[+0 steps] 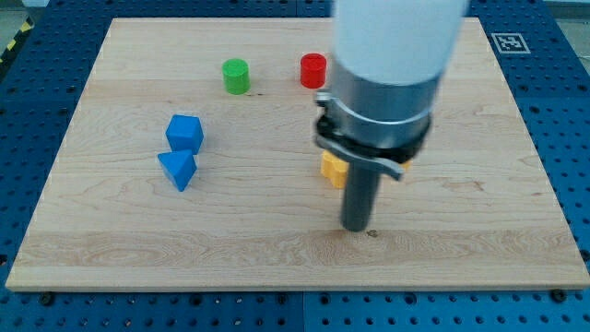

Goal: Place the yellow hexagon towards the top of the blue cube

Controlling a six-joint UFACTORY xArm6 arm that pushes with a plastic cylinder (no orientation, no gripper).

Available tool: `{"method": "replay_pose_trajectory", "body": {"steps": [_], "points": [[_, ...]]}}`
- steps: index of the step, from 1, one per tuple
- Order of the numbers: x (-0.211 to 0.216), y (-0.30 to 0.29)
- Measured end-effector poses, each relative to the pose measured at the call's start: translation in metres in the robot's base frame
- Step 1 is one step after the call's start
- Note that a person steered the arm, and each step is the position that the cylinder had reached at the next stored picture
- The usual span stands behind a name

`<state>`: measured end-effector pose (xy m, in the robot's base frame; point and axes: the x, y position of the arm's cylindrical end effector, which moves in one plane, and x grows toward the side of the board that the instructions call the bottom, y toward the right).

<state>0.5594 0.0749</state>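
My tip (356,228) rested on board (277,249), no grasping part fitted – rod only. Yellow hexagon (331,168) lay at tip's 11 o'clock, just beside rod, partly hidden. Blue cube (184,133) stood well apart at hexagon's 9 o'clock – blue triangular block (178,170) touching at cube's 6 o'clock.

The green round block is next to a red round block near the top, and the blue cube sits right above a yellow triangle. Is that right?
Not quite. In the camera view the triangle below the blue cube is blue, not yellow. The green cylinder and red cylinder are as you said.
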Motion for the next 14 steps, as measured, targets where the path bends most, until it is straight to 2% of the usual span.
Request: {"method": "replay_pose_trajectory", "body": {"steps": [2, 3, 5, 8, 12, 14], "points": [[-0.046, 0.071], [-0.049, 0.100], [-0.059, 0.113], [-0.079, 0.034], [-0.132, -0.088], [-0.138, -0.077]]}}
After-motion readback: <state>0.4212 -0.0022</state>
